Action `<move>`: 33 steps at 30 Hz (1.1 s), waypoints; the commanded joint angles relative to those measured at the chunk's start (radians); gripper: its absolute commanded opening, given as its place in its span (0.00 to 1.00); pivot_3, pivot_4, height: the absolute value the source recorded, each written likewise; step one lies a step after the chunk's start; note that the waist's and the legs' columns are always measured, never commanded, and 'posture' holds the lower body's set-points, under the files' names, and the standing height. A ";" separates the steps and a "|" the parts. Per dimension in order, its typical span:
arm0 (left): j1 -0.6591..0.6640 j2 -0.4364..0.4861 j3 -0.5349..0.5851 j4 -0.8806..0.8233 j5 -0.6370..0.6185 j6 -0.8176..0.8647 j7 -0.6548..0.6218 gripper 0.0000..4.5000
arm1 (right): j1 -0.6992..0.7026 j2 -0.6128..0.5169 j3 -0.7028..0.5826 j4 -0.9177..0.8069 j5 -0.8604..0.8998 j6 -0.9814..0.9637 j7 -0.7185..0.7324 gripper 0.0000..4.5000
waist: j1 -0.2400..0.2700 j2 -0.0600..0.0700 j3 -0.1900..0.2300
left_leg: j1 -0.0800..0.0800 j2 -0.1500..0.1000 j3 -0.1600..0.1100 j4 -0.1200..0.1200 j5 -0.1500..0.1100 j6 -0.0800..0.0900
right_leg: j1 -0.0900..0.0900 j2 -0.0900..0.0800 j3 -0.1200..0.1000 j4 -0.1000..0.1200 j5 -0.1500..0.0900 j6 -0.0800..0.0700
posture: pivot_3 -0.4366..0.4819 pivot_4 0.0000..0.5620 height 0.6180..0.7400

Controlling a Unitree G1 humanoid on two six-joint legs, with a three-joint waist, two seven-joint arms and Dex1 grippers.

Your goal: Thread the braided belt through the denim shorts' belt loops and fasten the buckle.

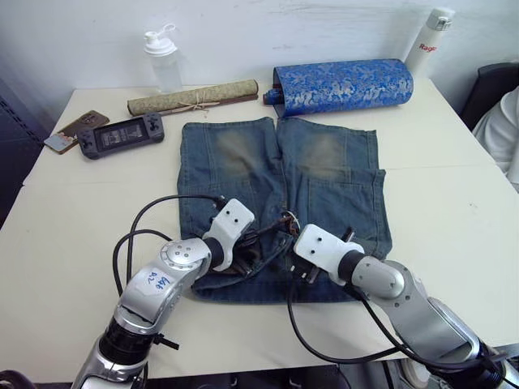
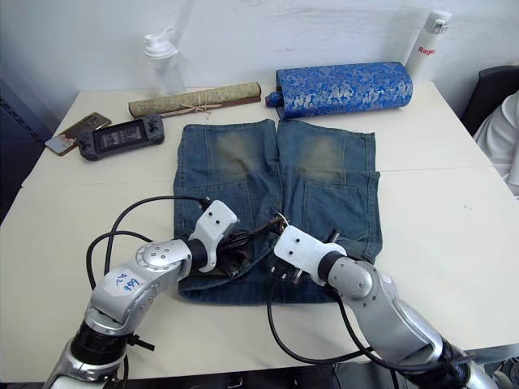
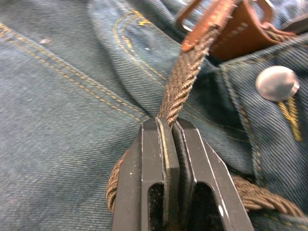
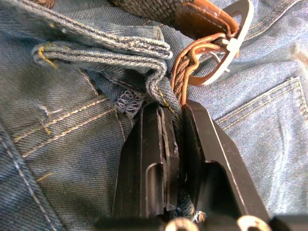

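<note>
Your braided belt (image 3: pixel 180 86) lies at the waistband of the denim shorts (image 1: pixel 280 194), at the edge nearest the robot, with its tan leather tab and silver buckle (image 4: pixel 226 45) bunched beside the shorts' metal button (image 3: pixel 277 83). The left gripper (image 3: pixel 168 139) has its jaws pinching the woven strap just short of the leather tab. The right gripper (image 4: pixel 173 130) has its jaws pressed onto a fold of waistband denim just beside the buckle; a belt loop (image 4: pixel 103 53) stands out next to it.

The shorts are spread flat on a cream worktop (image 1: pixel 73 219), legs pointing toward a white wall. Beyond the leg hems lie a blue brocade roll (image 1: pixel 340 87) and a tied olive scroll (image 1: pixel 193 99). Behind those stand a clear plastic bottle (image 1: pixel 162 58) and a white flask (image 1: pixel 430 40). Off the shorts' left side, well apart, sit a handheld game console (image 1: pixel 122 136) and a phone (image 1: pixel 75 130). A person's white sleeve (image 1: pixel 501 134) shows past the worktop on the right. Black cables (image 1: pixel 142 227) loop over the worktop beside the waistband.
</note>
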 commanded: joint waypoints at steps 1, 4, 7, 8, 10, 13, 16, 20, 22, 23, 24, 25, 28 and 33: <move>-0.015 -0.004 -0.017 -0.059 -0.011 -0.042 -0.034 0.00 | 0.011 0.038 0.008 0.013 0.008 0.018 0.005 0.02 | -0.001 0.000 0.000 | 0.000 0.000 0.000 0.000 0.000 0.000 | 0.000 0.000 0.000 0.000 0.000 0.000 | 0.48 0.27 0.82; 0.029 0.049 0.025 -0.083 -0.016 -0.046 -0.058 0.00 | 0.022 0.073 -0.034 0.010 0.022 0.039 0.000 0.02 | -0.002 0.000 0.000 | 0.000 0.000 0.000 0.000 0.000 0.000 | 0.000 0.000 0.000 0.000 0.000 0.000 | 0.48 0.27 0.82; 0.114 0.109 0.105 -0.107 -0.028 -0.080 -0.093 0.00 | 0.045 0.117 -0.091 0.008 0.046 0.053 -0.005 0.02 | -0.009 0.000 0.000 | 0.000 0.001 0.000 -0.001 0.000 0.000 | 0.000 0.001 0.000 0.000 0.000 0.000 | 0.48 0.27 0.82; 0.132 0.117 0.121 -0.110 -0.031 -0.088 -0.098 0.00 | 0.049 0.125 -0.101 0.008 0.048 0.054 -0.006 0.02 | -0.010 0.000 0.000 | 0.000 0.001 0.000 -0.002 0.000 -0.001 | 0.000 0.001 0.000 -0.001 0.000 0.000 | 0.48 0.27 0.82; 0.164 0.139 0.144 -0.110 -0.027 -0.107 -0.106 0.00 | 0.050 0.126 -0.108 0.008 0.047 0.048 -0.006 0.02 | -0.007 0.000 0.000 | 0.000 0.002 0.000 -0.002 0.000 -0.001 | -0.001 0.001 0.000 -0.001 0.000 -0.001 | 0.48 0.27 0.82; 0.180 0.133 0.162 -0.106 -0.032 -0.106 -0.101 0.00 | 0.051 0.128 -0.110 0.009 0.046 0.043 -0.007 0.02 | -0.005 0.000 0.000 | 0.000 0.001 0.000 -0.001 0.000 -0.001 | 0.000 0.000 0.000 -0.001 0.000 0.000 | 0.48 0.27 0.82; 0.179 0.127 0.159 -0.105 -0.033 -0.102 -0.101 0.00 | 0.050 0.134 -0.106 0.005 0.047 0.045 -0.009 0.02 | -0.005 0.000 0.000 | 0.000 0.001 0.000 -0.001 0.000 0.000 | 0.000 0.000 0.000 -0.001 0.000 0.000 | 0.48 0.27 0.82; 0.163 0.118 0.145 -0.091 -0.029 -0.099 -0.098 0.00 | 0.046 0.160 -0.105 -0.003 0.056 0.056 -0.019 0.02 | -0.006 0.000 0.000 | 0.000 0.001 0.000 -0.002 -0.001 -0.001 | -0.001 0.000 0.000 -0.001 0.000 0.000 | 0.48 0.27 0.82; 0.155 0.115 0.134 -0.091 -0.032 -0.098 -0.104 0.00 | 0.040 0.166 -0.103 -0.006 0.055 0.061 -0.022 0.02 | -0.006 0.000 0.000 | 0.000 0.001 0.000 -0.002 0.000 -0.001 | -0.001 0.000 0.000 -0.001 0.000 0.000 | 0.48 0.27 0.82; 0.151 0.110 0.132 -0.089 -0.033 -0.093 -0.102 0.00 | 0.037 0.166 -0.101 -0.007 0.054 0.062 -0.023 0.02 | -0.006 0.000 0.000 | 0.000 0.001 0.000 -0.002 0.000 -0.001 | -0.001 0.000 0.000 -0.001 0.000 0.000 | 0.48 0.27 0.82; 0.142 0.102 0.130 -0.079 -0.032 -0.092 -0.097 0.00 | 0.034 0.162 -0.096 -0.009 0.052 0.061 -0.021 0.02 | -0.006 0.000 0.000 | 0.000 0.001 0.000 -0.002 0.000 -0.001 | -0.001 0.000 0.000 -0.001 0.000 0.000 | 0.48 0.27 0.82; 0.136 0.097 0.129 -0.072 -0.029 -0.092 -0.093 0.00 | 0.033 0.164 -0.095 -0.011 0.053 0.062 -0.022 0.02 | -0.005 0.000 0.000 | 0.000 0.001 0.000 -0.002 0.000 -0.001 | -0.001 0.000 0.000 -0.001 0.000 0.000 | 0.48 0.27 0.82; 0.111 0.075 0.119 -0.055 -0.023 -0.088 -0.080 0.00 | 0.034 0.154 -0.082 -0.017 0.048 0.065 -0.020 0.02 | -0.005 0.000 0.000 | 0.000 0.001 0.000 -0.002 0.000 -0.001 | -0.001 0.000 0.000 -0.001 0.000 0.000 | 0.48 0.27 0.82; 0.075 0.046 0.085 -0.027 -0.004 -0.073 -0.060 0.00 | 0.026 0.149 -0.064 -0.022 0.043 0.064 -0.023 0.02 | -0.005 0.000 0.000 | 0.000 0.001 0.000 -0.002 0.000 -0.001 | -0.001 0.000 0.000 -0.001 0.000 0.000 | 0.48 0.27 0.82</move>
